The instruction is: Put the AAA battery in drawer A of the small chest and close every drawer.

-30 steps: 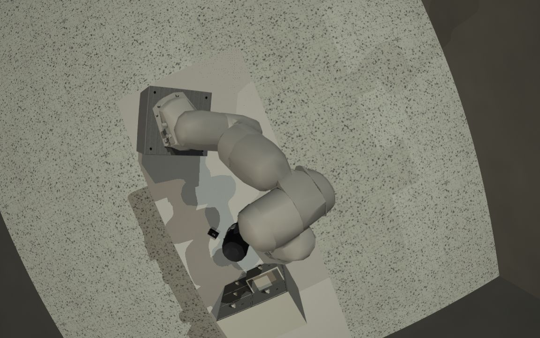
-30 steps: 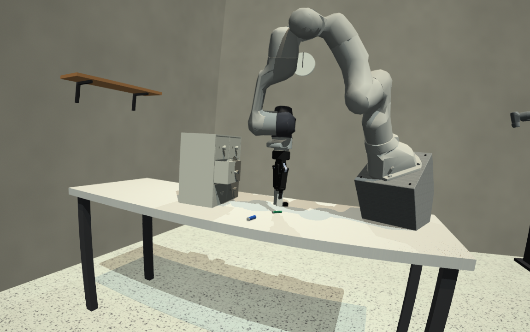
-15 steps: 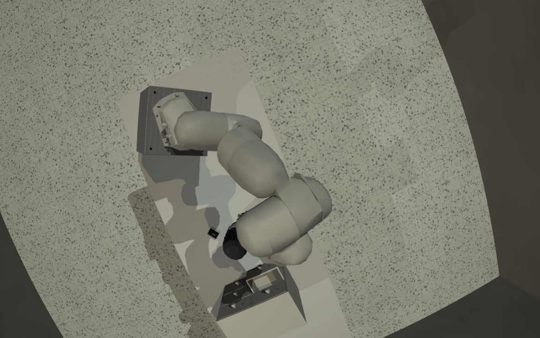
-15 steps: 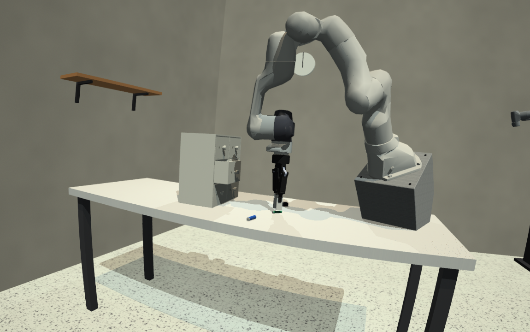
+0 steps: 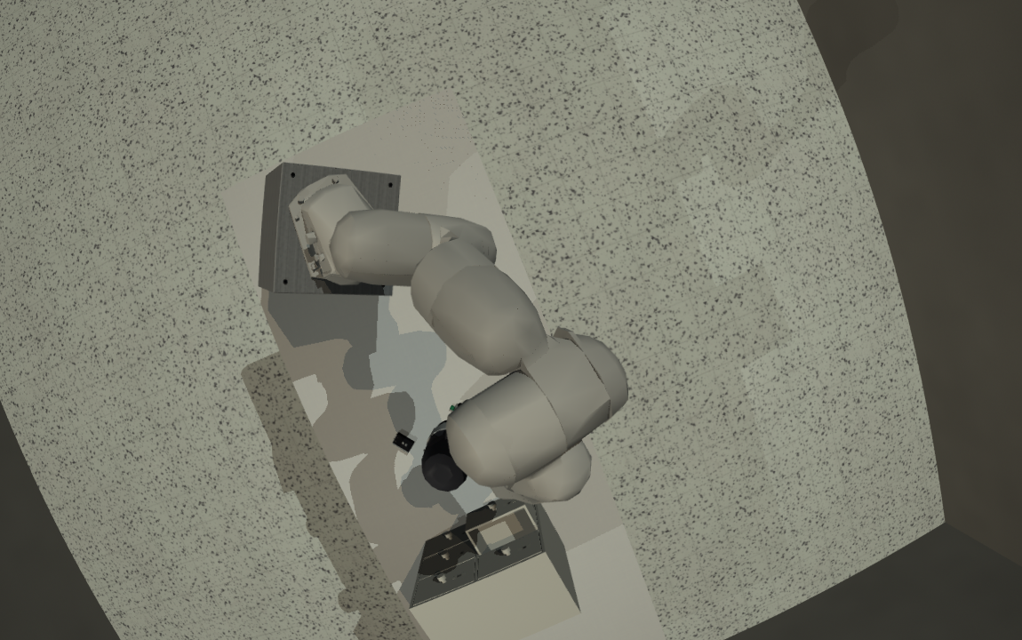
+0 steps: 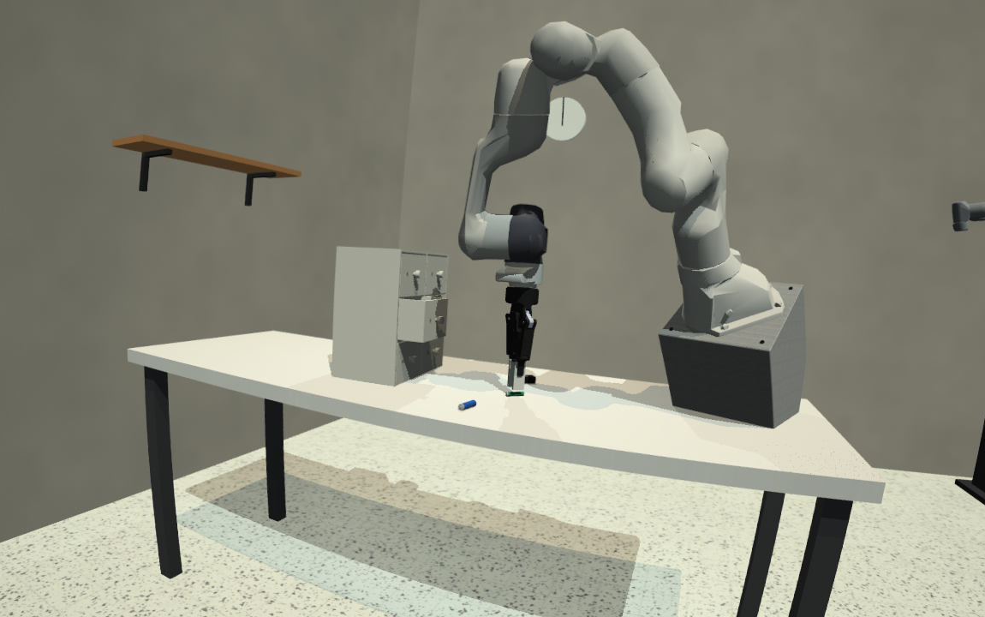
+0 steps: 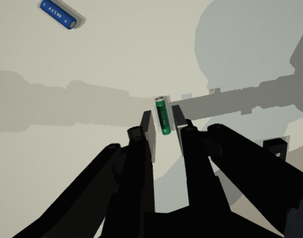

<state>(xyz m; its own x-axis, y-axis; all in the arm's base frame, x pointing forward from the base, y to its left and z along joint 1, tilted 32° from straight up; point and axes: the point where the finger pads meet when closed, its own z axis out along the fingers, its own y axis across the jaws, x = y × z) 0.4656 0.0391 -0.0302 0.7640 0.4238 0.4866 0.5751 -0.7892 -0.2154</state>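
A slim green battery (image 7: 163,121) lies on the table top, and it also shows in the exterior view (image 6: 514,392). My gripper (image 7: 163,119) points straight down over it. The fingertips stand low at the table, one on each side of the battery, with a small gap to it. The fingers are narrowly open and do not clamp it. The small chest (image 6: 389,314) stands to the left of the gripper. One middle drawer (image 6: 420,318) (image 5: 496,534) is pulled partway out, and from above it looks empty. I cannot read the drawer marks.
A thicker blue battery (image 7: 58,12) (image 6: 467,404) lies on the table nearer the front edge. A small black block (image 6: 529,378) (image 5: 403,440) sits just behind the gripper. The arm's grey base block (image 6: 733,360) stands at the right end of the table.
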